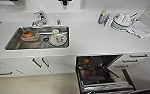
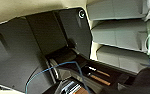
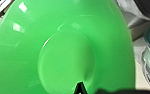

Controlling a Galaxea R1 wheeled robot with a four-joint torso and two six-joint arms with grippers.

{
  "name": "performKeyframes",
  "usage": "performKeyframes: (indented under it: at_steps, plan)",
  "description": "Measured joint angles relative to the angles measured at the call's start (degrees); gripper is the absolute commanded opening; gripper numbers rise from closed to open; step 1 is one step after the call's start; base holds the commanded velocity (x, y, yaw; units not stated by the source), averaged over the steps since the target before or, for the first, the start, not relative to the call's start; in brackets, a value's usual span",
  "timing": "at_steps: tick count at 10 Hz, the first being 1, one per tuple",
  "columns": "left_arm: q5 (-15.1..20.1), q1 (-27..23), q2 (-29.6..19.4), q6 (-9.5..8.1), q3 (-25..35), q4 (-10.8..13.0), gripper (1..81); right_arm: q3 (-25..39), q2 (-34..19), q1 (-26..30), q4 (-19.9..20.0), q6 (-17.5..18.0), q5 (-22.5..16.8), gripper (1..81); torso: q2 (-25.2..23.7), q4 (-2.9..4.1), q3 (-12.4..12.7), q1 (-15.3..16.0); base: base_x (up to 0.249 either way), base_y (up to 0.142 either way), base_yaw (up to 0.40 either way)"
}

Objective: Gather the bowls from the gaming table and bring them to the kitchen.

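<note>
Head view: crockery-filled sink (image 1: 13, 42), open dishwasher (image 1: 101, 75).

White drawer fronts (image 2: 117, 35) are stacked beside the robot's dark plate (image 2: 36, 52); a thin blue cable (image 2: 53, 65) loops across that plate.

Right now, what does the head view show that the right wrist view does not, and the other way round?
Head view: the white counter, the steel sink with dishes in it, the tap and the open dishwasher, with something orange inside.
Right wrist view: a lime green bowl seen very close.
I can match nothing between them with certainty.
</note>
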Motion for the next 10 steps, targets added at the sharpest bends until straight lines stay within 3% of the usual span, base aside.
performKeyframes:
  at_steps: [3,6,10]
  plan:
    - [-7.4,8.2,1.6,0.06,-13.6,2.7,81.1,4.5,-4.1,7.1,0.0,2.6,0.1,1.0,0.0,0.0,0.0,0.0,0.0,0.0,0.0]
    - [-16.0,14.5,6.2,0.34,-25.9,4.2,81.1,6.4,-5.0,15.1,-0.1,4.5,-2.2,1.0,0.0,0.0,0.0,0.0,0.0,0.0,0.0]
    - [-24.9,20.1,13.9,0.41,-42.9,5.1,81.1,8.1,-4.2,27.7,-0.5,6.9,-9.5,1.0,0.0,0.0,0.0,0.0,0.0,0.0,0.0]
